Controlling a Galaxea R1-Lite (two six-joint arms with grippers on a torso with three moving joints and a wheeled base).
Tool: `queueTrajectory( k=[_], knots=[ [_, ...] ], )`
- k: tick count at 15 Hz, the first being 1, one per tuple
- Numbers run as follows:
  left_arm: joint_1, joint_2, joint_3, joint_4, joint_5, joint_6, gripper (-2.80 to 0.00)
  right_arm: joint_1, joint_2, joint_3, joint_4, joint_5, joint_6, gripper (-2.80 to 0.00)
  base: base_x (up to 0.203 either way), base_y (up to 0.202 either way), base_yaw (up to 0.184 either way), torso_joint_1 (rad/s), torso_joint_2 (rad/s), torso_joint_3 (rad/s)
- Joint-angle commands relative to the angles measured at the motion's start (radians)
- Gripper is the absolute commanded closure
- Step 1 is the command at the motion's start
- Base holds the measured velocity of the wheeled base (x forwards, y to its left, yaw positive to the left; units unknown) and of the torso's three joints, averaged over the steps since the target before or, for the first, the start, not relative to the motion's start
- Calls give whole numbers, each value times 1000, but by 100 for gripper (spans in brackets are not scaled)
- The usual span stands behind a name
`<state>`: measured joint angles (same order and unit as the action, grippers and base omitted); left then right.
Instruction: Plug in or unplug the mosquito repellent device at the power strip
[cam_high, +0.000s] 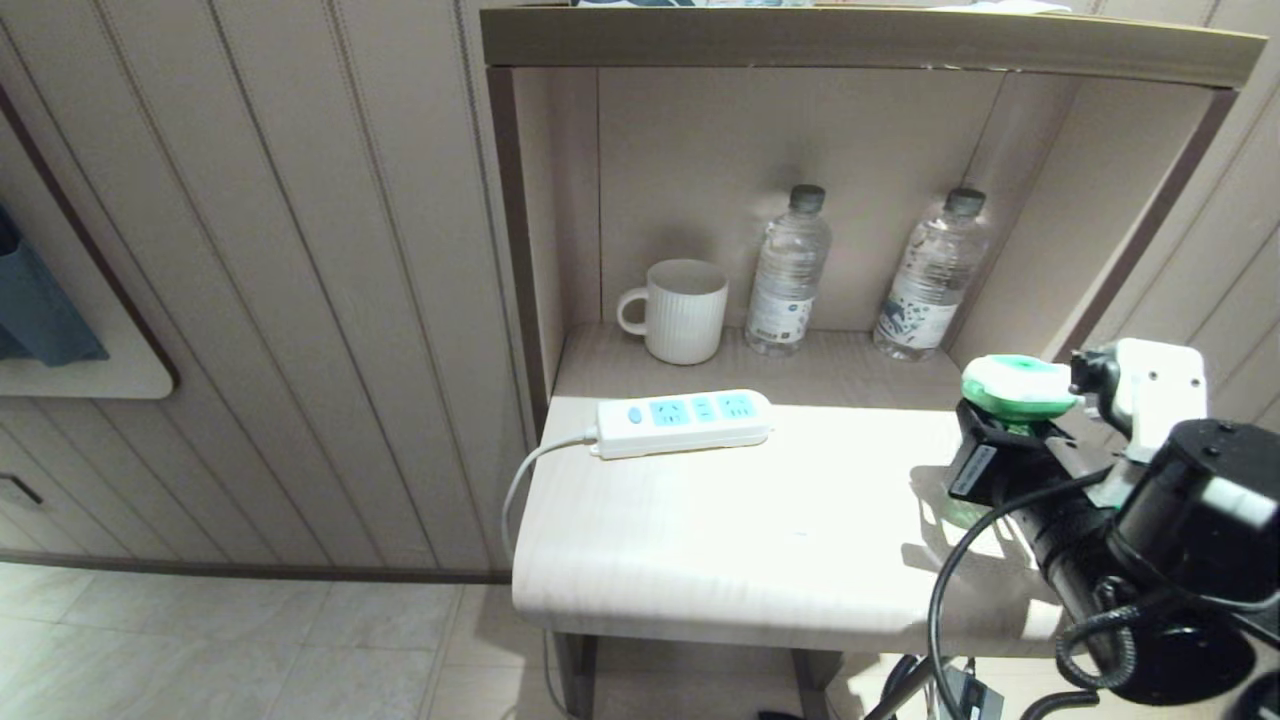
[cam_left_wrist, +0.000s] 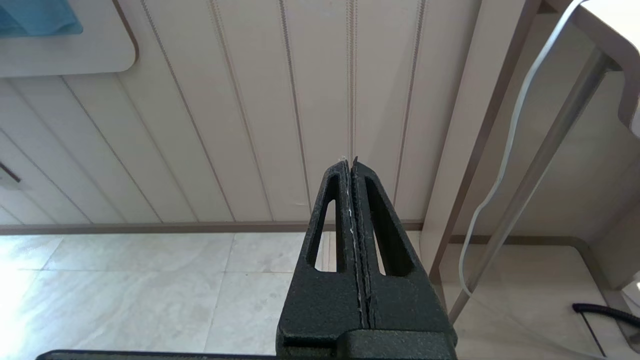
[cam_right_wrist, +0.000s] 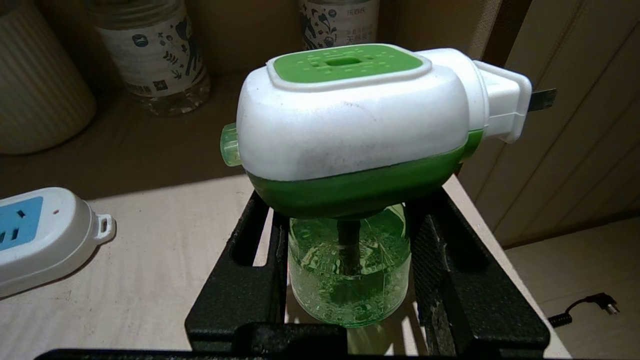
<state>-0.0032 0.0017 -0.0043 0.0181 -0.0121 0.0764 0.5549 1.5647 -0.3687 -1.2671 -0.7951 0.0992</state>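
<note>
My right gripper (cam_high: 992, 440) is shut on the mosquito repellent device (cam_high: 1015, 388), over the table's right end. In the right wrist view its black fingers (cam_right_wrist: 250, 260) press both sides of the translucent green bottle (cam_right_wrist: 350, 270). The white-and-green plug head (cam_right_wrist: 360, 125) sits on top, its prongs pointing away from the power strip. The bottle hangs a little above the tabletop. The white power strip (cam_high: 685, 422) with light-blue sockets lies at the table's back left, and its end (cam_right_wrist: 40, 235) shows beside my gripper. My left gripper (cam_left_wrist: 350, 162) is shut and empty, parked low by the wall.
A white ribbed mug (cam_high: 680, 310) and two clear water bottles (cam_high: 788, 270) (cam_high: 930, 275) stand in the niche behind the strip. The strip's white cord (cam_high: 520, 480) drops over the table's left edge (cam_high: 520, 560). A table leg (cam_left_wrist: 530, 185) stands near the left gripper.
</note>
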Motion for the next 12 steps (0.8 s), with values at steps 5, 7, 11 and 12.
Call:
queueTrajectory(
  k=[5, 7, 11, 12],
  knots=[
    [0, 0, 0, 0, 0, 0, 0, 13, 234, -62, -137, -54, 13, 0, 0, 0, 0, 0, 0, 0],
    [0, 0, 0, 0, 0, 0, 0, 4, 237, -98, -131, -55, 2, 0, 0, 0, 0, 0, 0, 0],
    [0, 0, 0, 0, 0, 0, 0, -9, 290, -152, -130, -55, -8, 0, 0, 0, 0, 0, 0, 0],
    [0, 0, 0, 0, 0, 0, 0, -10, 301, -156, -131, -55, -8, 0, 0, 0, 0, 0, 0, 0]
  ],
)
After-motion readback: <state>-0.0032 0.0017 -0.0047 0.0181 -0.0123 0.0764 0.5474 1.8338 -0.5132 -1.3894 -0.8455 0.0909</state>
